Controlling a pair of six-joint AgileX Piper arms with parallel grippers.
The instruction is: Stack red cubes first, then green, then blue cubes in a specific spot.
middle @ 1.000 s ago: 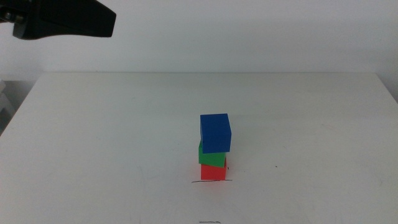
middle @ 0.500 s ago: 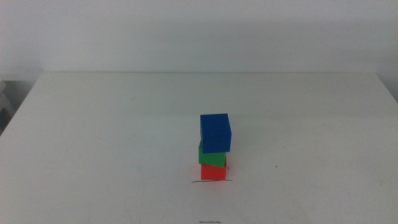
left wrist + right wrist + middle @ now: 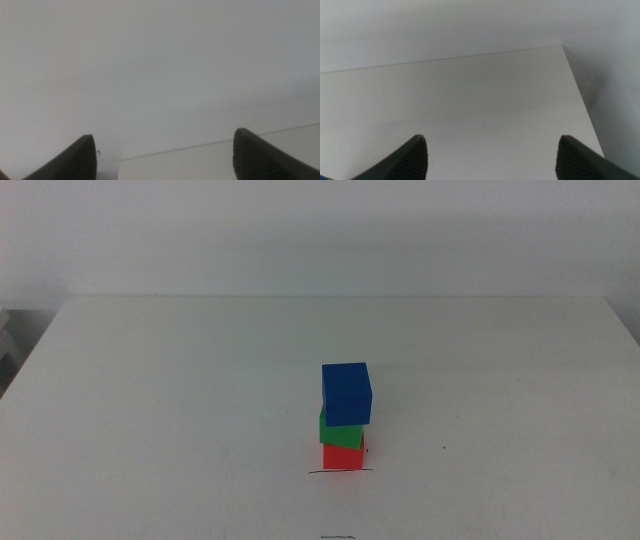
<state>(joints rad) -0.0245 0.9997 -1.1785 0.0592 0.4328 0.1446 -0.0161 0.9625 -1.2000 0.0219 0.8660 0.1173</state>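
- Three cubes form one stack on the white table point(image 3: 150, 380), approx. centre of middle view, slightly toward the right and the near edge
- Left gripper point(image 3: 165, 155): out of middle view; left wrist view shows its two dark jaws set wide apart, nothing between them, facing a blank wall and a strip of table edge
- Red cube point(image 3: 342, 456): bottom of stack, resting on table, its front base edge just behind the black pen stroke point(image 3: 340, 472); stroke runs horizontally, extends a little past cube on both sides
- Green cube point(image 3: 340, 431): on top of red, mostly covered by blue from this angle, only lower part visible
- Blue cube point(image 3: 347, 393): top of stack, upright, overhangs the green slightly toward the right
- Tiny dark dot point(image 3: 446, 447) on table, right of stack, apart from it
- Right gripper point(image 3: 492, 155): out of middle view; right wrist view shows jaws spread wide, empty, over bare tabletop near the table's far corner
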